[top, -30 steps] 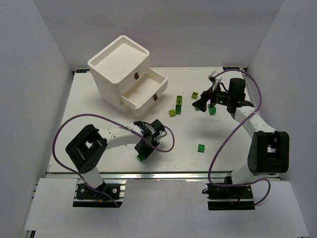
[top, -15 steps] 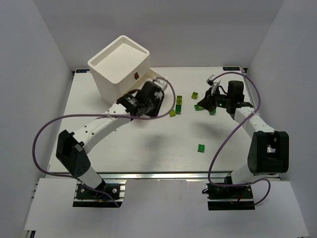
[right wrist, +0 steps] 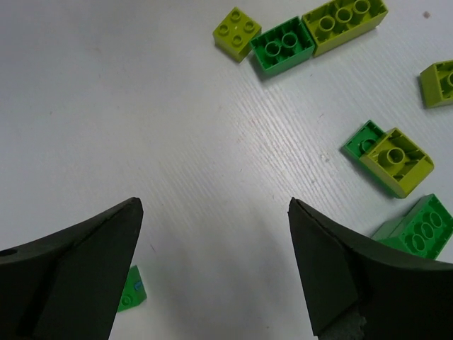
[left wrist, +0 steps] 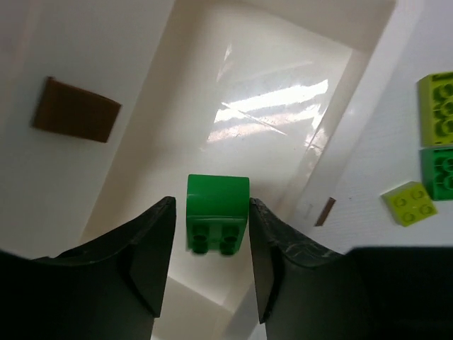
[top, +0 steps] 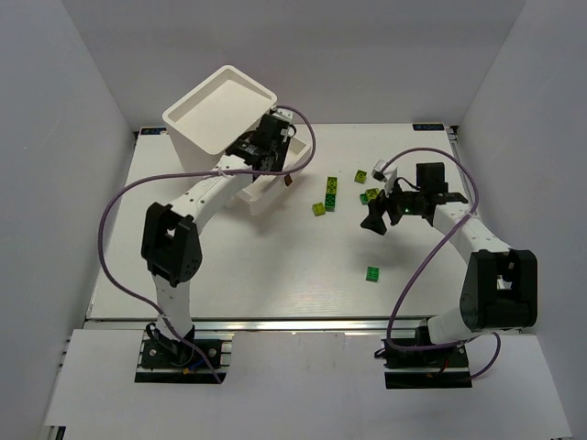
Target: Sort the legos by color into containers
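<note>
Fingertips (left wrist: 159, 241) of left hand (left wrist: 211, 204) set either side of one green brick (left wrist: 218, 193), studs toward the camera. Brick touching one finger, thin pale sliver showing at the other; firm pinch or loose contact, cannot tell. Directly beneath: open drawer (left wrist: 354, 106) of white drawer unit (top: 215, 115), inside glossy white. Brown pull tab (left wrist: 74, 110) on the unit's face beside the drawer; second tab (left wrist: 324, 211) on the open drawer's front. Past that front, on counter (top: 229, 266): yellow-green and green pieces (left wrist: 439, 134) lying close together.

Right hand (right wrist: 214, 212) spread wide, unloaded, hanging above the counter, well apart from the unit. Ahead of it in the wrist view: small yellow-green brick (right wrist: 236, 30) just beside short green brick (right wrist: 283, 46), the latter touching long yellow-green brick (right wrist: 345, 21). Off to one side: stacked pair (right wrist: 389, 156), yellow-green over green, with large green brick (right wrist: 417, 227) near it. Lone green brick (top: 373, 273) nearer the arm bases, apart from the cluster.
</note>
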Controlling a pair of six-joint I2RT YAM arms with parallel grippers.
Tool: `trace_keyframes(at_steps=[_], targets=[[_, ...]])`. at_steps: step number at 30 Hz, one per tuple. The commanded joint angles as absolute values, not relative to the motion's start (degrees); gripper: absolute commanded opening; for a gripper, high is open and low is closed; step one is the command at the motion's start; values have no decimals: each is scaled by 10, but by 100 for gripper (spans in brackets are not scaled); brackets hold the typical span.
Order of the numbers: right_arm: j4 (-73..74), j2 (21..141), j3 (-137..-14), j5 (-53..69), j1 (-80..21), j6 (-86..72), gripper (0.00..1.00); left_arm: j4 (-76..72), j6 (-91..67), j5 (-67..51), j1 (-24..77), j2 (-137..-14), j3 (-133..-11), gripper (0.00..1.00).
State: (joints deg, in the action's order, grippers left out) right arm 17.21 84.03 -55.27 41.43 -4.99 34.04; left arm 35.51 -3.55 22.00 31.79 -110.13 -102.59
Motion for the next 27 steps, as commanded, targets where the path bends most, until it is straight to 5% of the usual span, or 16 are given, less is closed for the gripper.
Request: trace_keyframes(at_steps=[1, 5, 12, 19, 21, 23, 27], targets=[[248, 825, -559, 417, -50, 424, 89, 354, -27, 232, 309, -1105, -1058, 57], [316, 830, -570, 416, -49, 502, 89, 353, -29, 232, 308, -1108, -1072, 67], [576, 817, -535, 416, -37, 1058, 89, 359, -36, 193, 308, -1078, -1090, 72], [655, 873, -528, 390, -42, 1315, 86, 318, -99, 1, 308, -949, -986, 41], [651, 890, -537, 379, -47, 1337, 86, 291, -118, -32, 308, -912, -937, 46], [636, 900, -541, 360, -51, 1353, 88, 270, -147, -51, 308, -871, -857, 70], [622, 927, -555, 335, -66, 1390, 89, 218, -192, -57, 308, -753, -735, 76]])
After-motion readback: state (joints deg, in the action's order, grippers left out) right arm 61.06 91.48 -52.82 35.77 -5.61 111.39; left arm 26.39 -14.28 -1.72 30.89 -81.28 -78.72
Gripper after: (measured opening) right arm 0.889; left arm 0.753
